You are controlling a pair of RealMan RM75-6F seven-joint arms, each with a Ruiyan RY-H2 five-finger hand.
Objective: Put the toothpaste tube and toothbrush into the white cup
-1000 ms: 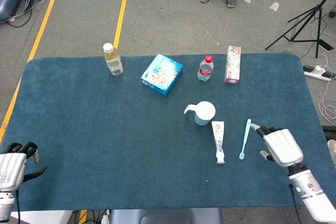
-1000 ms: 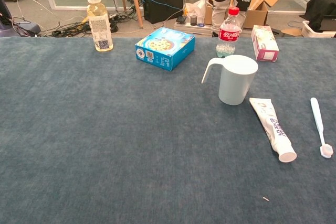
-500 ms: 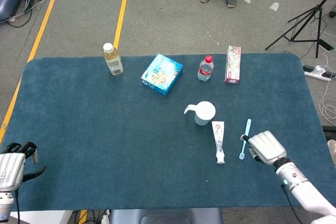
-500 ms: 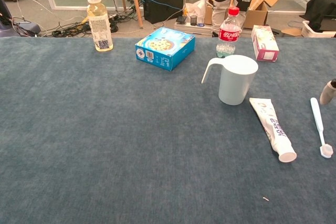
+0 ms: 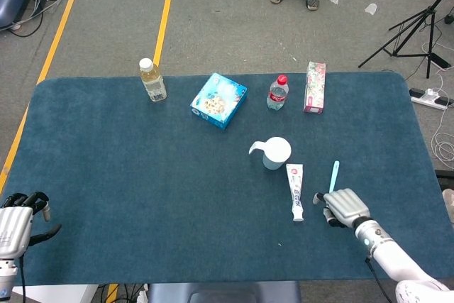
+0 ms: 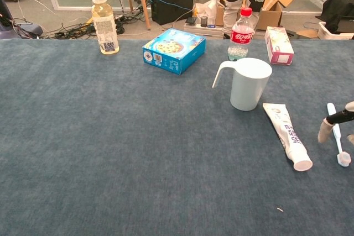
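A: Right hand [image 5: 345,206] moved in over toothbrush [image 5: 333,172] since a sec ago; fingers [image 6: 324,131] straddling handle, apart, not clamped yet

B: Toothpaste tube [image 5: 296,190] just left of fingertips, white cup [image 5: 275,152] beyond; grasp pending, nothing in cup. Left hand [image 5: 18,222] idle, fingers loosely apart

White cup [image 6: 250,83] upright on the blue cloth, handle sticking out left. Toothpaste tube [image 6: 287,135] flat just beside it, cap end toward the camera. Pale blue toothbrush [image 6: 335,131] flat right of the tube, roughly parallel.
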